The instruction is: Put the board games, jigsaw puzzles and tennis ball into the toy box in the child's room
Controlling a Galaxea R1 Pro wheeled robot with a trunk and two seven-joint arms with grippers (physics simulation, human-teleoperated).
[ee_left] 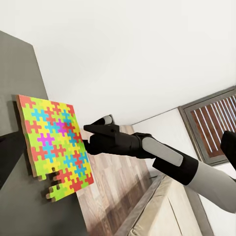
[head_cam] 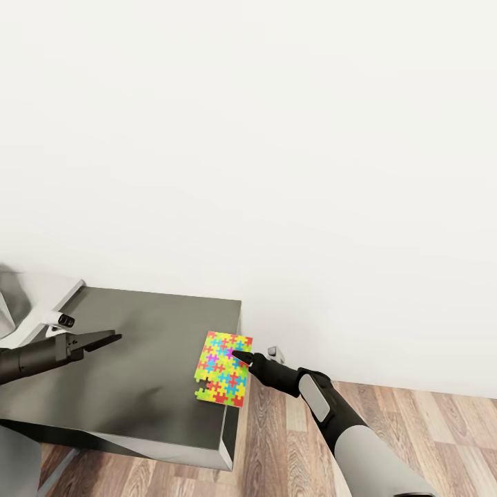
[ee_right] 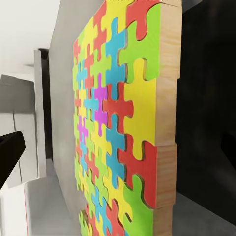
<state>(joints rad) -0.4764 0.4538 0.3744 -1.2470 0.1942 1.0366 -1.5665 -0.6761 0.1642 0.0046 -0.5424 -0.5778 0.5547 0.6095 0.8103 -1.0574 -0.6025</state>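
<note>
One jigsaw puzzle (head_cam: 222, 373), a thin square of yellow, green, red and blue pieces, lies flat at the right edge of the dark grey cabinet top (head_cam: 138, 359), slightly overhanging it. My right gripper (head_cam: 241, 356) is at the puzzle's overhanging edge. It is open, and in the right wrist view its fingers (ee_right: 10, 157) stand either side of the puzzle (ee_right: 118, 123) and its thick wooden edge. My left gripper (head_cam: 110, 338) hovers open over the cabinet's left part, pointing at the puzzle (ee_left: 54, 142) and the right gripper (ee_left: 88, 135).
A pale desk top (head_cam: 41, 304) joins the cabinet at the left. A white wall rises behind it. Wood-plank floor (head_cam: 290, 442) lies to the right under my right arm. The left wrist view shows a beige mattress edge (ee_left: 162, 211) and a slatted dark-framed opening (ee_left: 211, 128).
</note>
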